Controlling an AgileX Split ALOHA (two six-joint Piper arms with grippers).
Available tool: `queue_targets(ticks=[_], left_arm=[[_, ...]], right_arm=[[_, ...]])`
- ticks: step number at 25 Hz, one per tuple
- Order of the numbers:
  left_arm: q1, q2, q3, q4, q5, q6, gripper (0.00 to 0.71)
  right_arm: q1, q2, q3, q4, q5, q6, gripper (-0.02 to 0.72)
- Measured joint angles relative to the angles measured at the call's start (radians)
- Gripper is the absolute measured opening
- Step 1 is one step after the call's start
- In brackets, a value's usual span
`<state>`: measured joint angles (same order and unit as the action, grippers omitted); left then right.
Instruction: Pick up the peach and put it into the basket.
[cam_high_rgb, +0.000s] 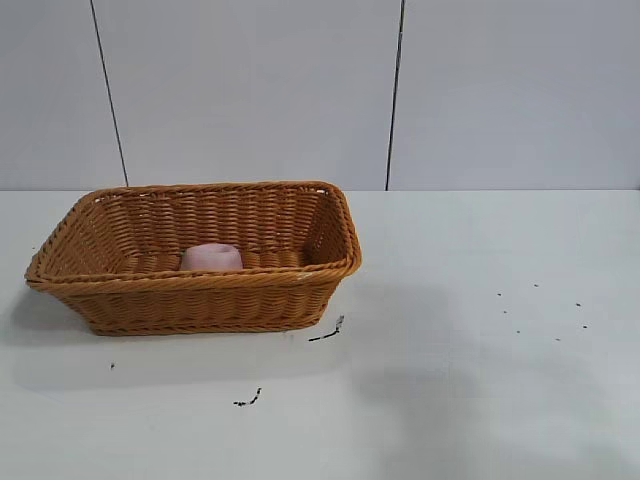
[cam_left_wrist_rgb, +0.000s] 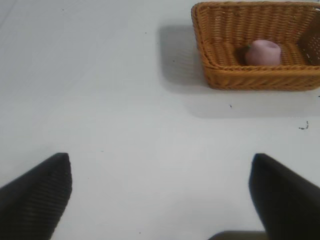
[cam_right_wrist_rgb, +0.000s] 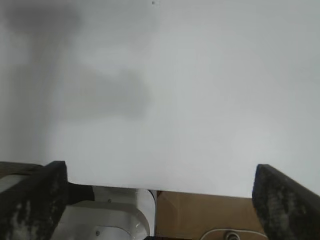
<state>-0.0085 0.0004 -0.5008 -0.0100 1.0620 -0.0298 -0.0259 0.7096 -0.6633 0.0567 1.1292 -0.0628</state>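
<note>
Left gripper (cam_left_wrist_rgb: 160, 192): we record both fingers spread wide above bare table (cam_left_wrist_rgb: 125, 125), holding nothing, well apart from the basket (cam_left_wrist_rgb: 260, 77). Right gripper (cam_right_wrist_rgb: 159, 200): fingers likewise wide, empty, hanging over the table edge. Peach (cam_high_rgb: 211, 258): we find it on the basket floor, its lower part hidden by the near wall. We read no labels or writing anywhere.
</note>
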Motion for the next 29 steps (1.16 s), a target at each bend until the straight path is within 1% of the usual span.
queue_targets(ticks=[4,7,14,29], left_arm=[[0.0,0.0,0.0,0.0,0.0,0.0,0.693],[0.0,0.0,0.0,0.0,0.0,0.0,0.693],[0.0,0.0,0.0,0.0,0.0,0.0,0.693],[0.0,0.0,0.0,0.0,0.0,0.0,0.693]], right_arm=[[0.0,-0.253,0.132,0.0,-0.037,0.001,0.696],[0.0,-0.423,0.156,0.003,-0.093,0.001,0.696],[0.0,-0.69,0.166,0.003,-0.101,0.002,0.696],[0.0,-0.714,0.166,0.003,-0.1,0.002,0.696]])
